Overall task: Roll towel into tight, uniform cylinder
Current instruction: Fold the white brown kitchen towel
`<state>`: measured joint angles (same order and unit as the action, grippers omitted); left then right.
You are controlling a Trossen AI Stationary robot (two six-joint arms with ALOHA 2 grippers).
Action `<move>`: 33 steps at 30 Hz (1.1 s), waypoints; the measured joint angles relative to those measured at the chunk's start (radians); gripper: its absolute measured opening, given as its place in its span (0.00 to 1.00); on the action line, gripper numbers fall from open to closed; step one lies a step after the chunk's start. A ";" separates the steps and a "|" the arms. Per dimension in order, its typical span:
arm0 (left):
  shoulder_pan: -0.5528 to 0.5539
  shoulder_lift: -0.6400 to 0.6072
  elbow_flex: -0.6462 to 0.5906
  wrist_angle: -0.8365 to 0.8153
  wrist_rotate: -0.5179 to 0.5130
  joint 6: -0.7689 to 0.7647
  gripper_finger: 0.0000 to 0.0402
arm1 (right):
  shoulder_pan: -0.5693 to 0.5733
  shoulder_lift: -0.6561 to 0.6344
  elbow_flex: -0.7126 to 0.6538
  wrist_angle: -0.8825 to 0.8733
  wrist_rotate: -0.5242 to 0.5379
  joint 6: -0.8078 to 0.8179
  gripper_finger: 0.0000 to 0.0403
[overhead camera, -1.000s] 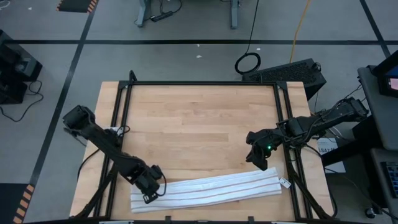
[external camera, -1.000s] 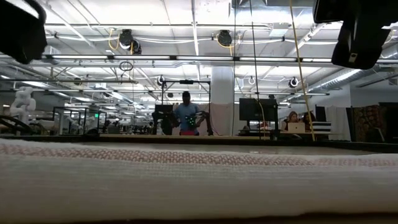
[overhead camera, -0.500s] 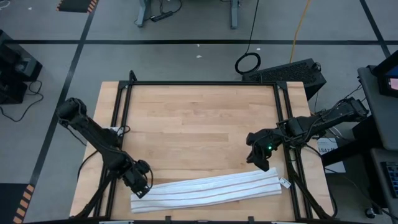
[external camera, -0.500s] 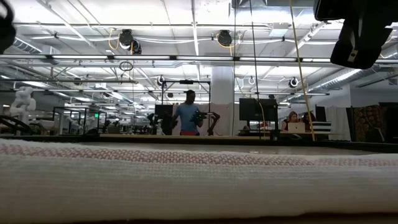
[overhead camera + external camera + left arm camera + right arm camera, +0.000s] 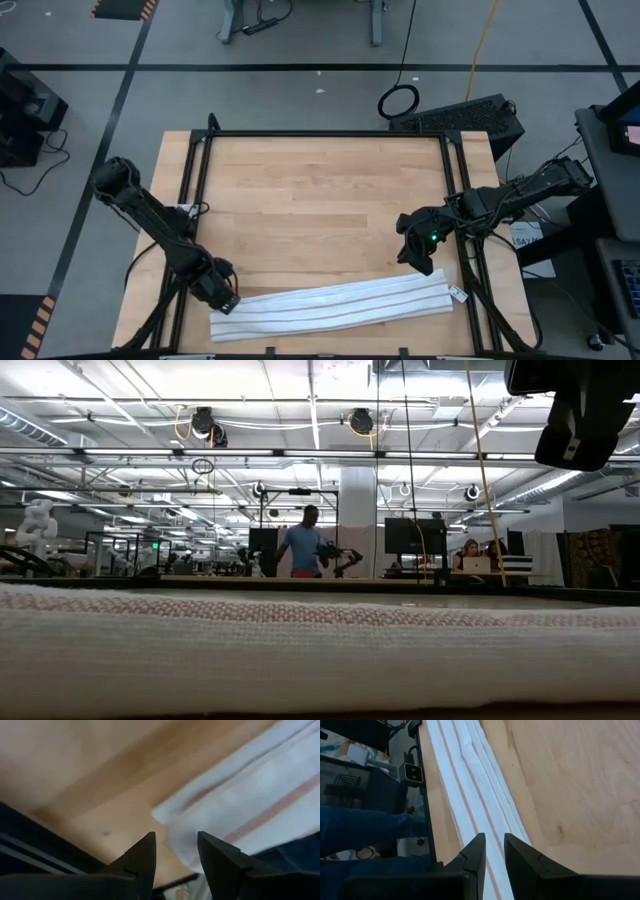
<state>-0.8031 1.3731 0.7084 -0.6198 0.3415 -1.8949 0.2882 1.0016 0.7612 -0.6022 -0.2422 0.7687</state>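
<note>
A grey workshop floor with taped lines surrounds the wooden desk, which fills the middle of the high view inside a black frame. The towel lies along the lower edge of the desk as a long, narrow folded band, its long axis running nearly left to right across the frame and tilting slightly upward toward the right. It is not yet a cylinder; judging by that, the rolling has to start from one short end.

The left end effector sits at the lower left, just at the band's left short end, so the cloth stretches away from it toward the right. In the left wrist view its fingers stand apart with the towel corner beyond them, gripping nothing. The right end effector hovers above the band's right portion, near it but apart, fingers close together and empty. Both arms are near an end; the left is closer
</note>
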 joint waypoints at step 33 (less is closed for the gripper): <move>-0.056 0.078 0.046 -0.175 -0.136 -0.167 0.22 | -0.053 0.001 0.000 0.009 0.006 0.021 0.15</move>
<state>-0.8589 1.4512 0.7540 -0.7947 0.2055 -2.0623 0.2356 1.0022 0.7612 -0.5930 -0.2357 0.7897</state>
